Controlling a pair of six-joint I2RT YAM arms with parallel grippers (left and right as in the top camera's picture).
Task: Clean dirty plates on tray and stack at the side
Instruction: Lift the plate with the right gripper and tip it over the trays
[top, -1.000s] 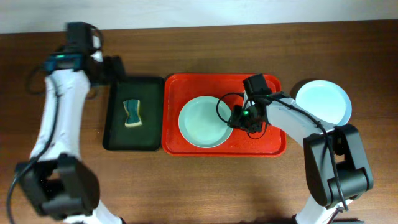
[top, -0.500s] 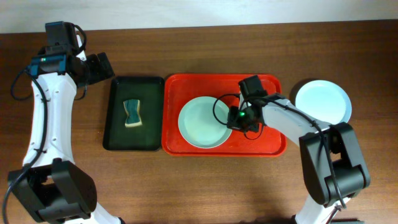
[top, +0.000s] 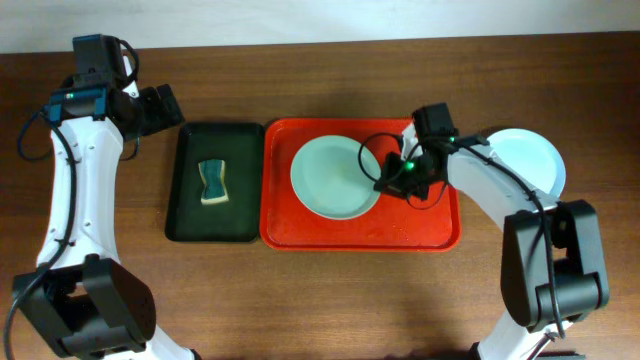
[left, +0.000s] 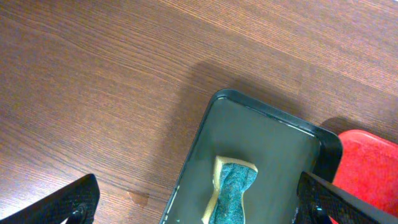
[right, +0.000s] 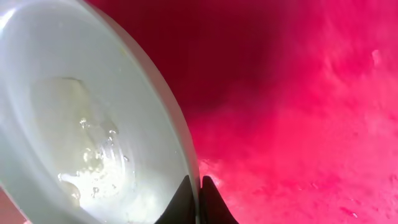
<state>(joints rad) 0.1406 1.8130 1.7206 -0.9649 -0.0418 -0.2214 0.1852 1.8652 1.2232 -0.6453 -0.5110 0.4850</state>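
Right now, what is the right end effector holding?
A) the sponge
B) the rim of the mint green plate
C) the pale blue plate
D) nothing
B: the right end effector is shut on the right rim of the mint green plate; the right wrist view shows the rim between its fingertips.

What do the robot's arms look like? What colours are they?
Both the left arm and the right arm have smooth white tube-like links joined by chunky black joints. Thin black cables loop beside each wrist, and each wrist carries a small green light. The jaws are black.
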